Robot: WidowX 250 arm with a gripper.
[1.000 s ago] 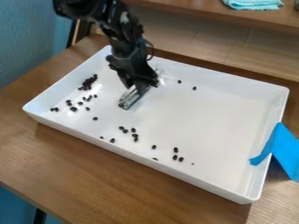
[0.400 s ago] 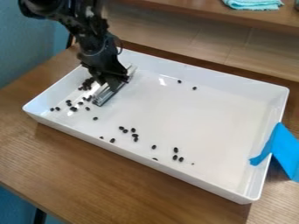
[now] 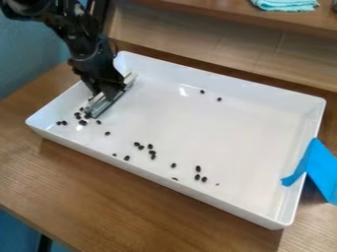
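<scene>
In my camera view, I have the gripper (image 3: 109, 93) low over one end of the tray (image 3: 227, 201), with a silvery bar (image 3: 102, 105) at its tip, slanting down toward the camera; I can't tell whether it is spread, pressed together or pinching the bar. Some of the beans (image 3: 83, 122) cluster just beside the bar's near end. Others are scattered nearer the camera than the gripper, and two lie well to its right. Farther right, blue tape (image 3: 322, 170) hangs over the tray's rim. Beyond the gripper, a cloth (image 3: 286, 4) rests on a ledge (image 3: 211, 9).
</scene>
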